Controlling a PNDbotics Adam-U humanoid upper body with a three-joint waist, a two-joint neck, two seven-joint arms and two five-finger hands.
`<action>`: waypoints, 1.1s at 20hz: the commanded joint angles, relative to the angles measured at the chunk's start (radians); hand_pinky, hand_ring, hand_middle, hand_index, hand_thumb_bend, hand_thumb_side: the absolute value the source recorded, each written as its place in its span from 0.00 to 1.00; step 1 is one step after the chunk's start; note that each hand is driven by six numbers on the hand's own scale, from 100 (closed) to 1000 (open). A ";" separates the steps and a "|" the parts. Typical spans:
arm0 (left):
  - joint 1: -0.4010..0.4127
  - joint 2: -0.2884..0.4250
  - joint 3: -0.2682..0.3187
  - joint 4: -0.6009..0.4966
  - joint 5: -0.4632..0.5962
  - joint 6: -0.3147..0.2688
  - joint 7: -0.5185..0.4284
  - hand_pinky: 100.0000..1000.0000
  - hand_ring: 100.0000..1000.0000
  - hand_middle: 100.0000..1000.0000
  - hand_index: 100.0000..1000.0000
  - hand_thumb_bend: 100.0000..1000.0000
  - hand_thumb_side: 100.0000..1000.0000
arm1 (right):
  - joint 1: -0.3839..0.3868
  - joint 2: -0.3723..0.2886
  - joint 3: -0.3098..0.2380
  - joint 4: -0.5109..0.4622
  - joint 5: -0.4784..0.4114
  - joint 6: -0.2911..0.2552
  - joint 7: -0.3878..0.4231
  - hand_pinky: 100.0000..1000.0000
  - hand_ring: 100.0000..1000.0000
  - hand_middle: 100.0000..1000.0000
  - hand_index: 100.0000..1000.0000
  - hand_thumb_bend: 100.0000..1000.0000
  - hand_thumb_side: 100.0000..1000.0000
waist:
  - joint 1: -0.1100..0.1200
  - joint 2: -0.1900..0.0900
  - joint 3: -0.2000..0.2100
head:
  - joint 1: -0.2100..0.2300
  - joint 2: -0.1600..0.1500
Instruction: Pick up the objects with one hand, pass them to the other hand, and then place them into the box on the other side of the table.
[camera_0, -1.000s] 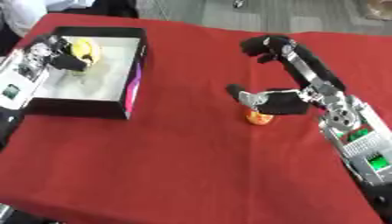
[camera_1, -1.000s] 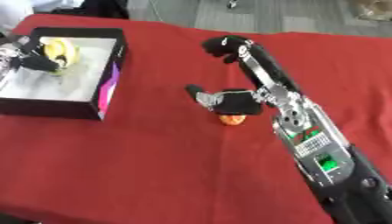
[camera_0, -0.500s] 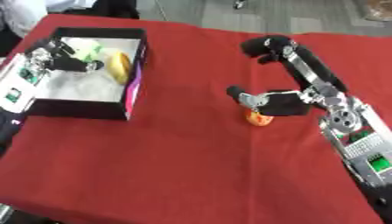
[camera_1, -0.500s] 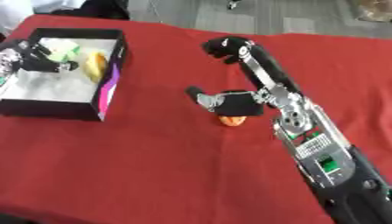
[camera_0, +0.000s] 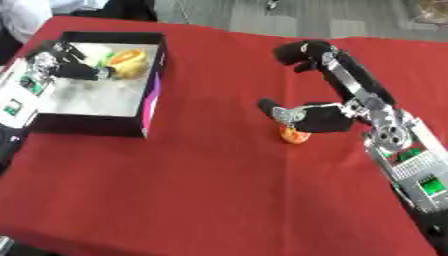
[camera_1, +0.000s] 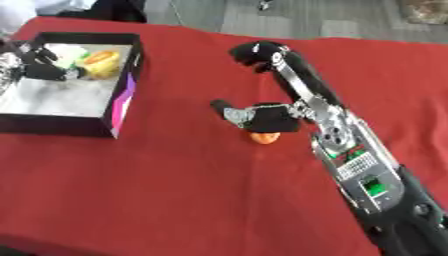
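Observation:
A black box (camera_0: 87, 125) with a white floor and a magenta side wall stands at the table's far left. In its far part lie a yellow-orange object (camera_0: 128, 62) and a small green thing (camera_0: 105, 56). My left hand (camera_0: 68, 69) is inside the box just left of them, fingers relaxed and holding nothing. My right hand (camera_0: 325, 118) hovers over mid-table. Its fingers (camera_0: 346, 80) stretch away above the cloth with curled tips, and its thumb reaches left above a small orange object (camera_0: 295, 135) on the cloth.
A red cloth (camera_0: 201, 200) covers the whole table. My right forearm (camera_0: 411, 170), with a green-lit board, comes in from the lower right. A person in white stands beyond the far left corner (camera_0: 31, 15).
My left hand has let go of the yellow-orange object, which now lies in the box to the right of the hand. The right hand and the orange object have not moved.

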 joint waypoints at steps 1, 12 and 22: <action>-0.008 0.045 0.019 -0.062 0.018 0.002 0.014 0.72 0.78 0.65 0.71 0.39 0.32 | -0.026 -0.026 -0.021 -0.010 0.015 0.015 0.000 0.76 0.78 0.70 0.79 0.41 0.21 | -0.004 -0.010 0.001 | -0.024 0.010; 0.020 0.075 0.021 -0.187 0.095 0.013 0.039 0.72 0.79 0.65 0.70 0.36 0.37 | -0.131 -0.080 -0.037 0.079 0.058 0.219 0.293 0.80 0.82 0.77 0.82 0.42 0.32 | -0.004 -0.017 -0.006 | -0.083 0.024; 0.026 0.083 0.012 -0.193 0.096 0.017 0.031 0.73 0.79 0.65 0.70 0.37 0.35 | -0.254 -0.105 0.010 0.180 0.103 0.334 0.493 0.82 0.82 0.77 0.79 0.50 0.31 | -0.008 -0.020 -0.011 | -0.090 0.029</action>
